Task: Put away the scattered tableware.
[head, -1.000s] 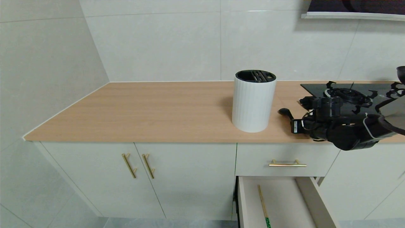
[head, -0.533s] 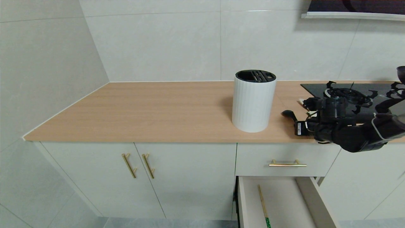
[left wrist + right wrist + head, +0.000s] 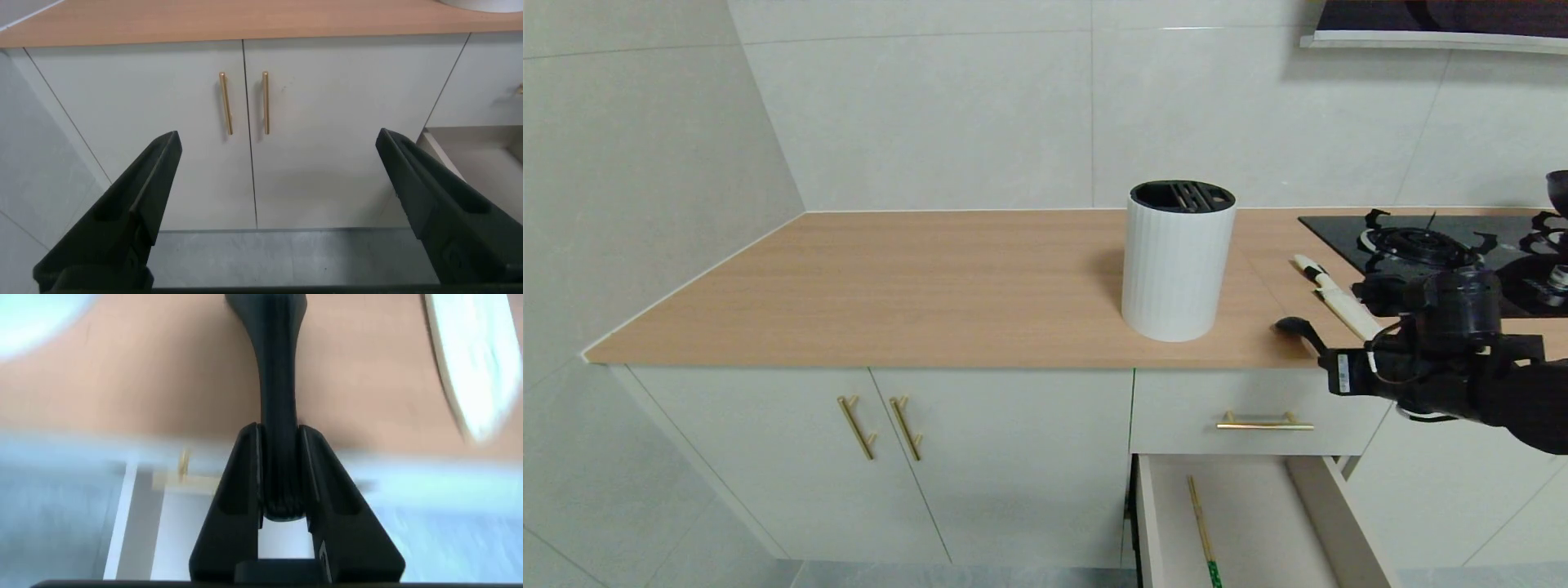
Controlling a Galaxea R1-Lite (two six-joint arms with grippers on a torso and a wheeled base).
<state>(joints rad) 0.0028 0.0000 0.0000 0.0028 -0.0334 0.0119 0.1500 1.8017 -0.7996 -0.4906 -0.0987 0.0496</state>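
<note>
black utensil (image 3: 274,359) clamped in right pincer (image 3: 278,441), head jutting beyond it

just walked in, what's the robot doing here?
The right claw is shut on a black utensil, holding it at the front edge of the wooden counter, right of the white utensil holder. A white knife lies on the counter beside the stove. Below, the open drawer has chopsticks in it. The left claw is open and idle, low in front of the cabinet doors.
</note>
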